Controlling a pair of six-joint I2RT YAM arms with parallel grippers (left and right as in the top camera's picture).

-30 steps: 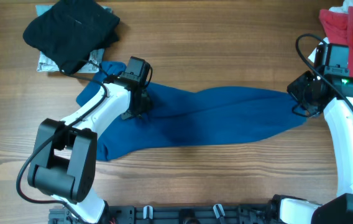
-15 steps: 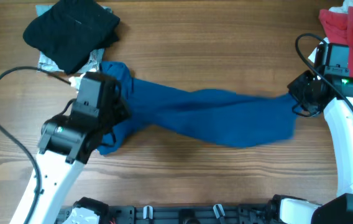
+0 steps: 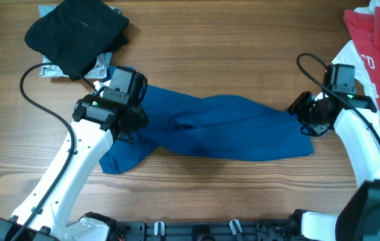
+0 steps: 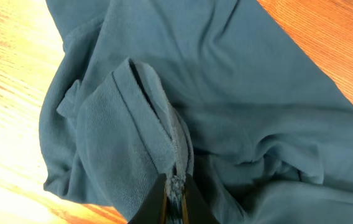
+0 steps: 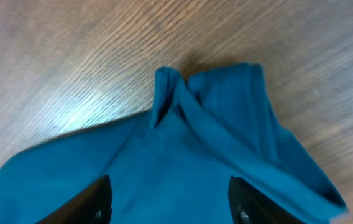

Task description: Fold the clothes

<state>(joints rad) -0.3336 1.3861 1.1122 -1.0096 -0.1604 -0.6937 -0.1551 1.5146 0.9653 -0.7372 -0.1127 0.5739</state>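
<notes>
On the tabletop (image 3: 243, 53) the blue shirt (image 3: 230, 127) lies bunched in a long, rumpled band. A black garment (image 3: 76, 30) sits off the shirt's left end and a red-and-white garment (image 3: 377, 40) off its right.

The left end effector (image 4: 171, 193) is clamped on a ribbed fold at the shirt's left end. The right end effector (image 5: 170, 199) hangs with its jaws apart over the shirt's right end, holding nothing.

This looks like the laying-out step, with no fold made yet. Next, the right end effector needs a fresh grip on an edge there.

Wooden table (image 3: 243, 47), black garment (image 3: 76, 30) top left over crinkled packet (image 3: 47, 67), red-and-white garment (image 3: 367, 33) top right.
</notes>
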